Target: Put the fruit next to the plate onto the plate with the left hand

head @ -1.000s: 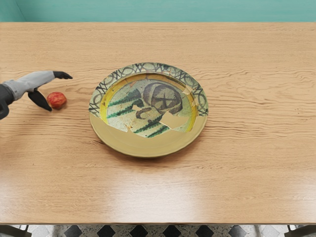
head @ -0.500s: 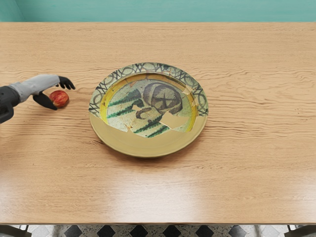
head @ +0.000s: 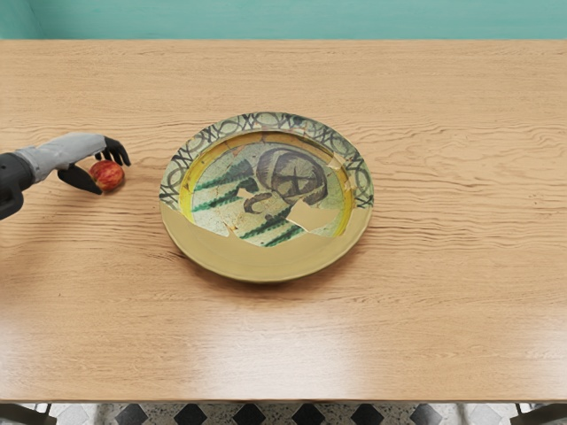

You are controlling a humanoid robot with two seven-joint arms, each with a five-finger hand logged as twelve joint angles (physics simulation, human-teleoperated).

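The left hand (head: 87,158) gripped the fruit (head: 109,175), dark fingers (head: 115,150) curled over its top and thumb against its near side. The small red fruit sat on the table (head: 443,310), near the plate's (head: 257,261) left rim but apart from it

**Edges and Fingers Hide the Rest**

The left arm (head: 11,181) is cut off by the left edge, so only its forearm shows. The left hand (head: 81,159) curls round the fruit (head: 108,176) and covers its left and far sides. The fruit is too small to tell its kind. The table (head: 443,319) runs past both side edges. The floor (head: 266,413) shows only as a thin near strip.
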